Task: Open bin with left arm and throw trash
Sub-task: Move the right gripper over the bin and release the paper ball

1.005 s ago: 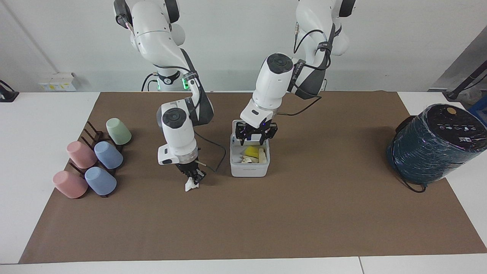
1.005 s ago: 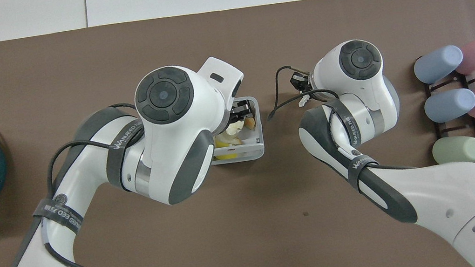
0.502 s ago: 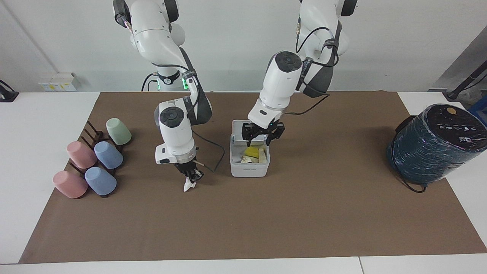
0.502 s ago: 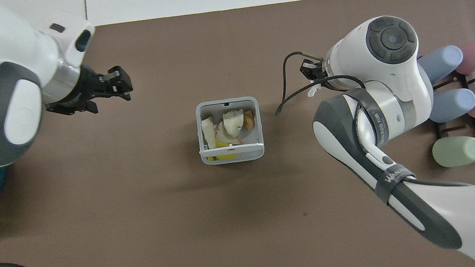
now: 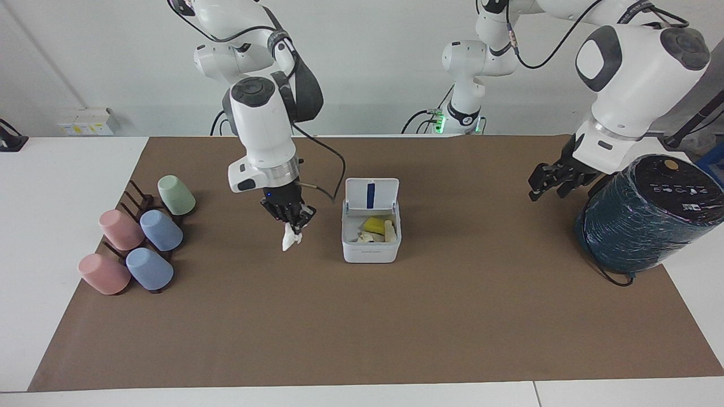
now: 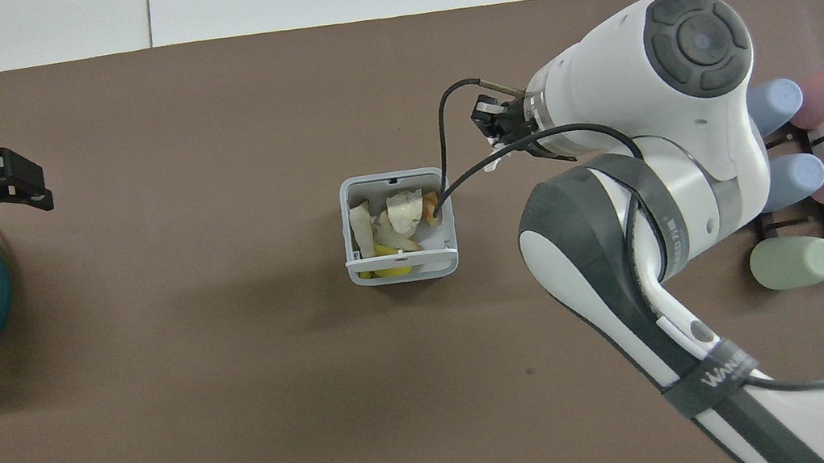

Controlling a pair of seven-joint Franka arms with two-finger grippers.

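Note:
The white bin [image 5: 370, 251] stands open on the brown mat, its lid [image 5: 371, 195] upright with a blue stripe showing. Yellow, tan and white scraps lie inside the bin [image 6: 347, 225]. My right gripper [image 5: 294, 225] hangs over the mat beside the bin, toward the right arm's end. It is shut on a crumpled white paper wad [image 5: 289, 240] that dangles clear of the mat. In the overhead view the right gripper [image 6: 492, 128] sits just off the bin's corner. My left gripper [image 5: 551, 185] is open and empty, raised beside the teal cylinder, well away from the bin; overhead the left gripper [image 6: 16, 180] shows the same.
A big dark-teal wrapped cylinder [image 5: 650, 215] stands at the left arm's end of the table, with a black cable at its foot. Several pastel cups [image 5: 141, 237] lie on a dark rack at the right arm's end. A black cable from the right wrist hangs over the bin's edge.
My left gripper left the bin's lid and swung away to the teal cylinder; the lid stays up. My right gripper lifted the paper wad off the mat and moved toward the bin.

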